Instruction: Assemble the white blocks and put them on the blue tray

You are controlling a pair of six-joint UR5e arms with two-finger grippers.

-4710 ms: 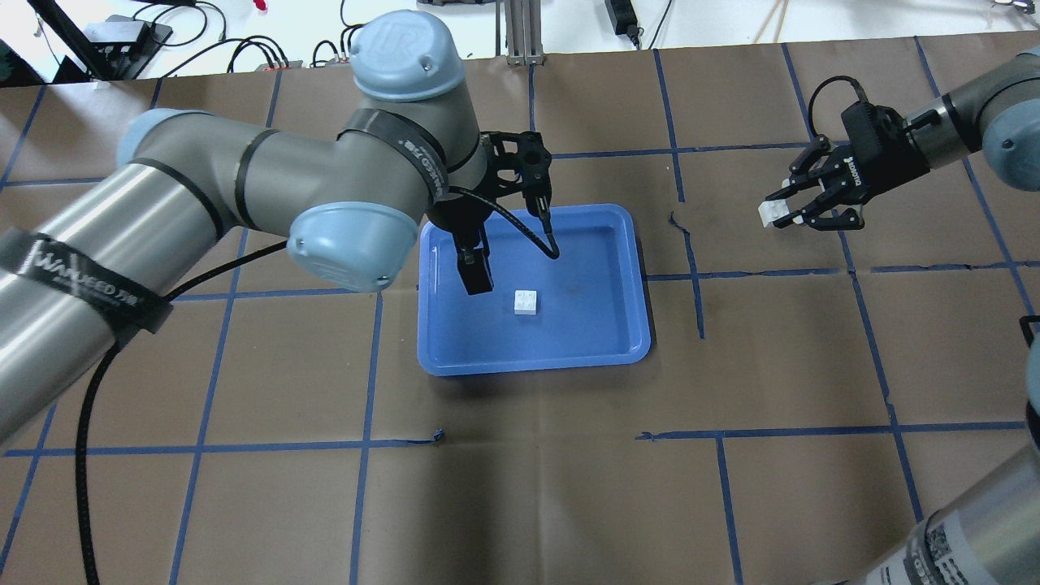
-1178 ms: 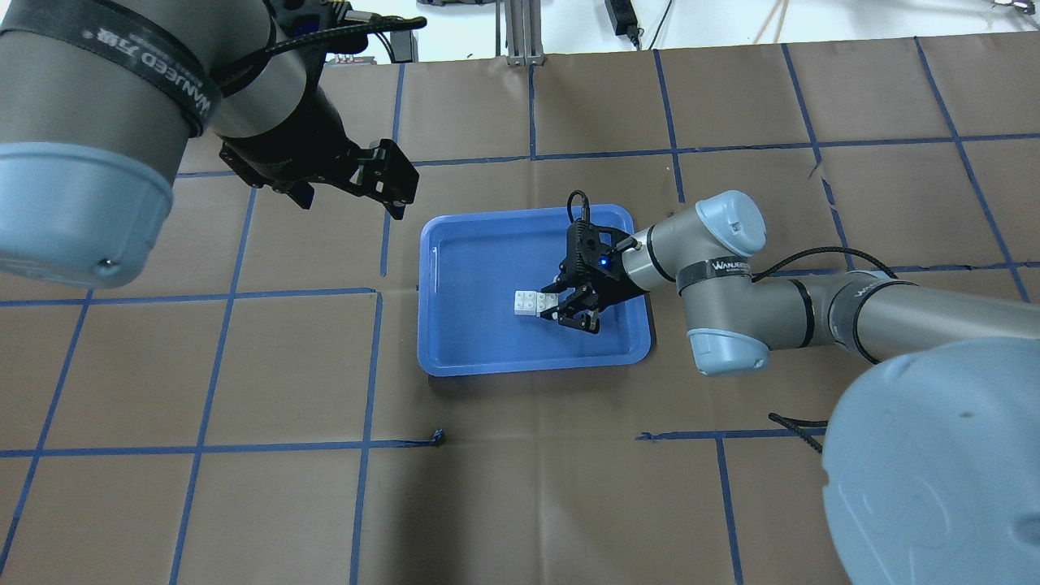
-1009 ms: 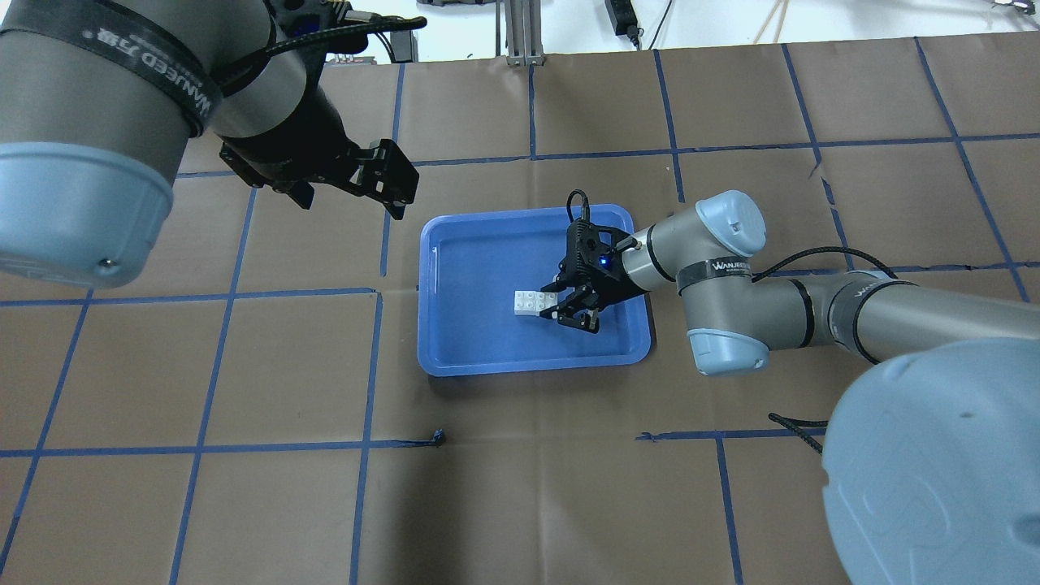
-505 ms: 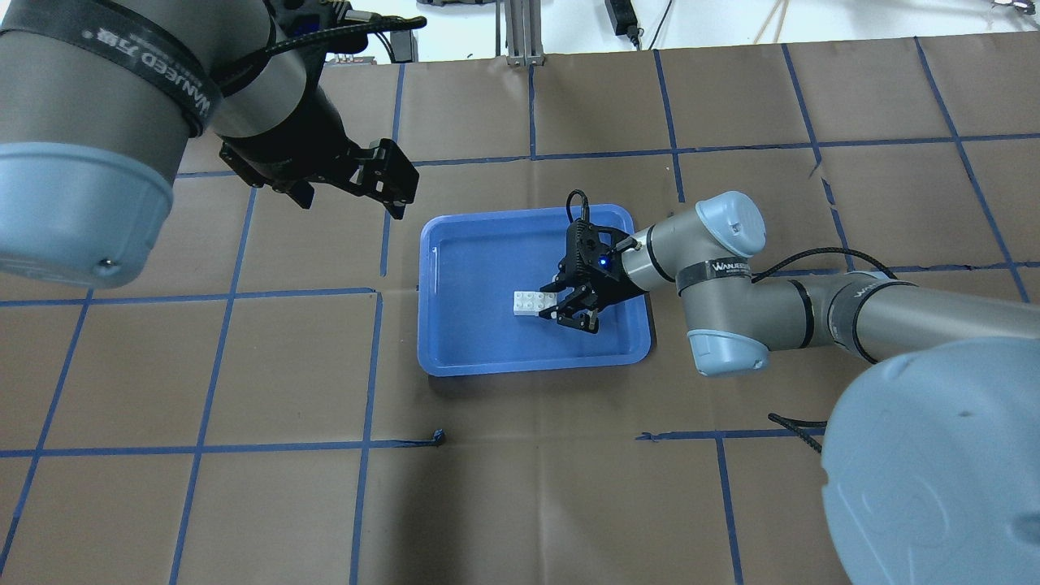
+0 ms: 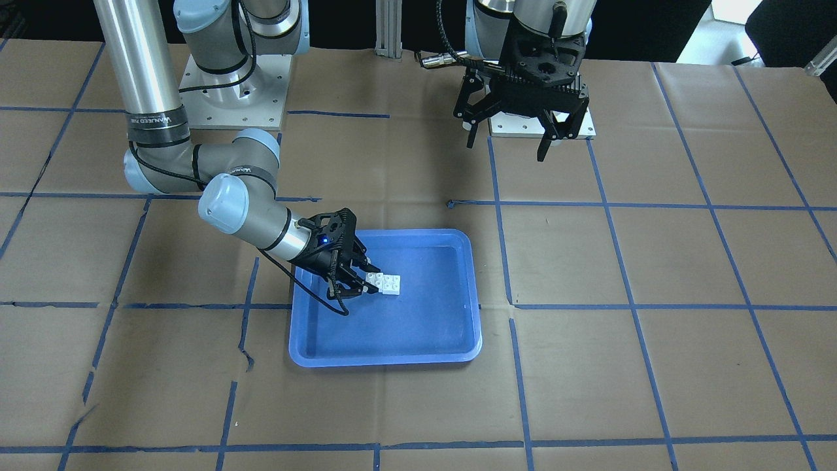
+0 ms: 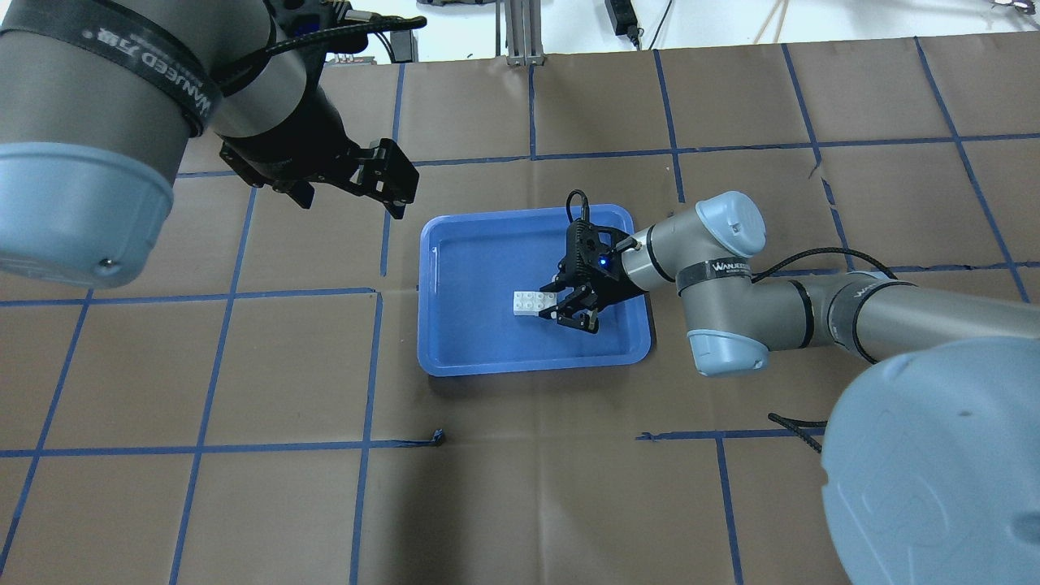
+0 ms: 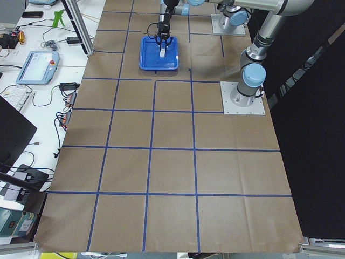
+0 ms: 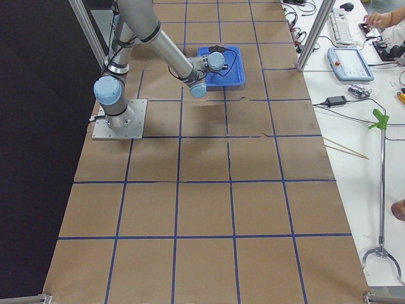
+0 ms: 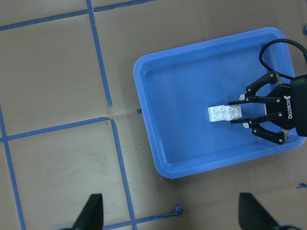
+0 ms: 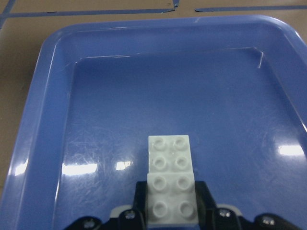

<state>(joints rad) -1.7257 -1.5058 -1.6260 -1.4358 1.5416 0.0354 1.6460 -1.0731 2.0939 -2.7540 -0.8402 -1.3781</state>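
The right tool [image 6: 559,302] is closed on the nearer of two white blocks [image 10: 169,163], set touching end to end mid blue tray [image 6: 487,341], seemingly for joining there, while the left tool [image 5: 507,140], spread open and empty, is held clear over the table [image 6: 244,487] at the overhead view's upper left.

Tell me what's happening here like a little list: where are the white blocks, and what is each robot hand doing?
white blocks: two, side by side and touching
where: inside the blue tray
stacked: no, the studs of both show
right gripper: low in the tray, fingers closed on the held block
other block: free, lying flat
left gripper: open, empty, up above the table, away from the tray
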